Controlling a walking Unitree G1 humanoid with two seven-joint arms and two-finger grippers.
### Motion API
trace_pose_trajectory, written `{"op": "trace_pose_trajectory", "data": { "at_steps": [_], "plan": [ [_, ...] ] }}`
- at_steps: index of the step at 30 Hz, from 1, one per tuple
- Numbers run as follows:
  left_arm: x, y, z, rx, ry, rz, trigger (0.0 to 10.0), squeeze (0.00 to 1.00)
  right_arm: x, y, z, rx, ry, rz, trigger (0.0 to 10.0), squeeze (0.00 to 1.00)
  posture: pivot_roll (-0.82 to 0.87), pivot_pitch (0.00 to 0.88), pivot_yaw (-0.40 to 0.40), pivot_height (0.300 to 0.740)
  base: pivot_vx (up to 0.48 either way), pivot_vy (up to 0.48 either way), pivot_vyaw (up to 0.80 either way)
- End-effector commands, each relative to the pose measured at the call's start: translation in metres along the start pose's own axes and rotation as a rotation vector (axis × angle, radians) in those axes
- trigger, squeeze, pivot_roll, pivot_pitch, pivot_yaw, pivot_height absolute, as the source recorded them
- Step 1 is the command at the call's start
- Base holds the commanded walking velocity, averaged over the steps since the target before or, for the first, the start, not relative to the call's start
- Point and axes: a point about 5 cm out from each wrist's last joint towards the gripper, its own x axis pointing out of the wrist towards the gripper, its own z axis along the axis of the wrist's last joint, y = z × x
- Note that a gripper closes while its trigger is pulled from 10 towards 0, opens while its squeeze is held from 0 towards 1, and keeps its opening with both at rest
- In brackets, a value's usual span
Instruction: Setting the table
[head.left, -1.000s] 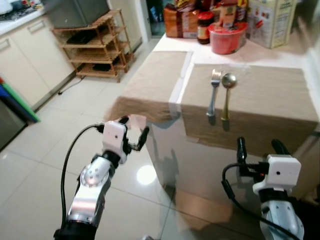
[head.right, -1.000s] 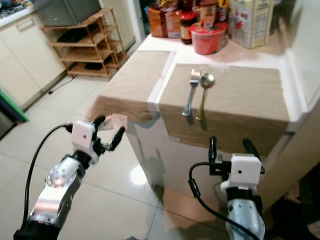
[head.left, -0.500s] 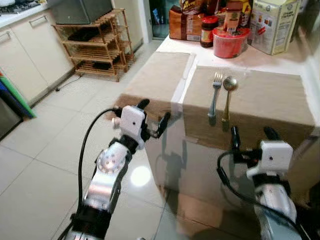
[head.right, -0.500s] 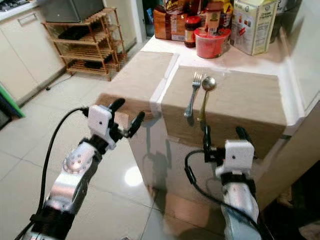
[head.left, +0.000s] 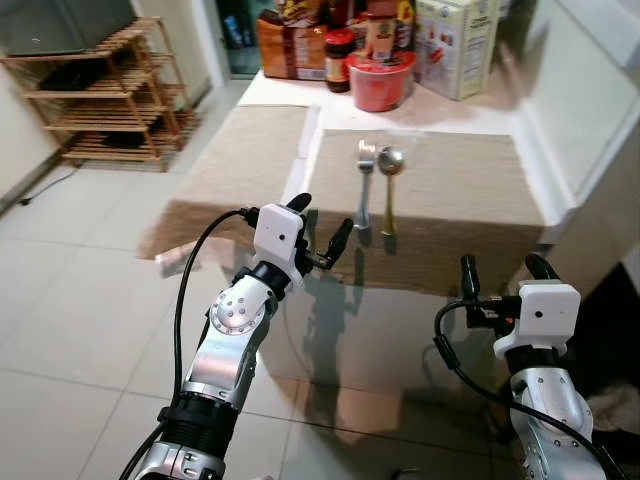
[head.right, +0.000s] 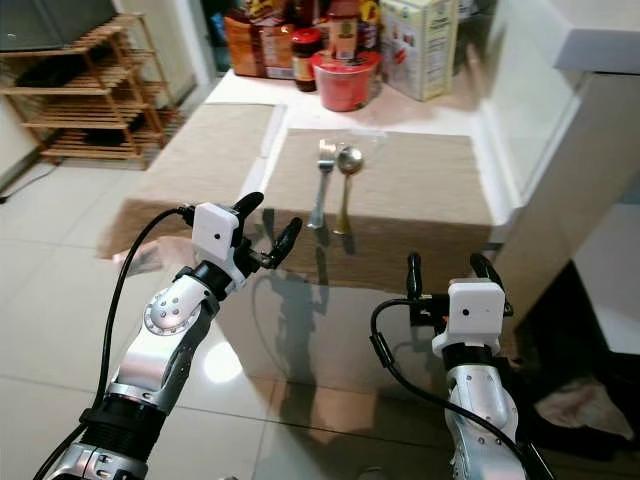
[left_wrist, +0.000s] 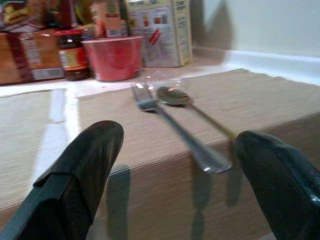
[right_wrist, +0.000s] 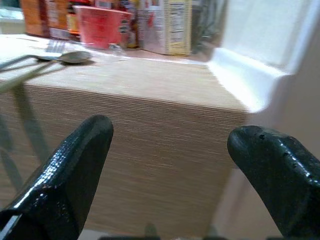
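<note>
Fork (head.left: 363, 186) and spoon (head.left: 389, 190) are what I am after, but let me start with the big things. A wide surface (head.left: 470, 255) stands in front of me, with a white top. Two brown mats lie on it, the left mat (head.left: 235, 160) and the right mat (head.left: 450, 190). At the far end sit a red bowl (head.left: 380, 82), a jar (head.left: 339, 60) and a tall box (head.left: 452, 45).

The fork and the spoon lie side by side on the right mat, handles pointing at me. The fork is on the left and just beside the spoon.

My left pincer (head.left: 320, 228) is up at the near edge of the surface, close to the handles. Its fingers (left_wrist: 80, 175) are spread wide and hold nothing. My right pincer (head.left: 497, 281) is lower, near the front of the surface, wide open and empty too.

I think the next job is to pick up the fork. To do it well, I should go slow, line up with the thin handle, and close on the fork alone, so the spoon does not get bumped.
</note>
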Motion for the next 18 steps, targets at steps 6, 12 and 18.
{"op": "trace_pose_trajectory", "data": {
  "at_steps": [6,12,18],
  "plan": [
    [0.0006,0.0028,0.005,0.0,-0.021,0.03,10.0,0.0,0.0043,-0.0001,0.0016,-0.015,-0.005,0.027,10.0,0.0,-0.04,0.0,0.072,0.74,0.0,0.0,0.0],
    [0.0066,0.0042,0.0102,0.033,-0.04,0.05,10.0,0.0,0.0056,-0.0015,0.0032,-0.029,-0.015,0.047,10.0,0.0,-0.04,0.0,0.05,0.74,0.0,0.0,0.0],
    [0.0059,0.0009,0.0065,0.019,-0.023,0.049,10.0,0.0,0.0071,-0.0009,0.0044,-0.026,-0.02,0.063,10.0,0.0,-0.03,0.0,0.044,0.74,0.0,0.0,0.0]
  ]
}}
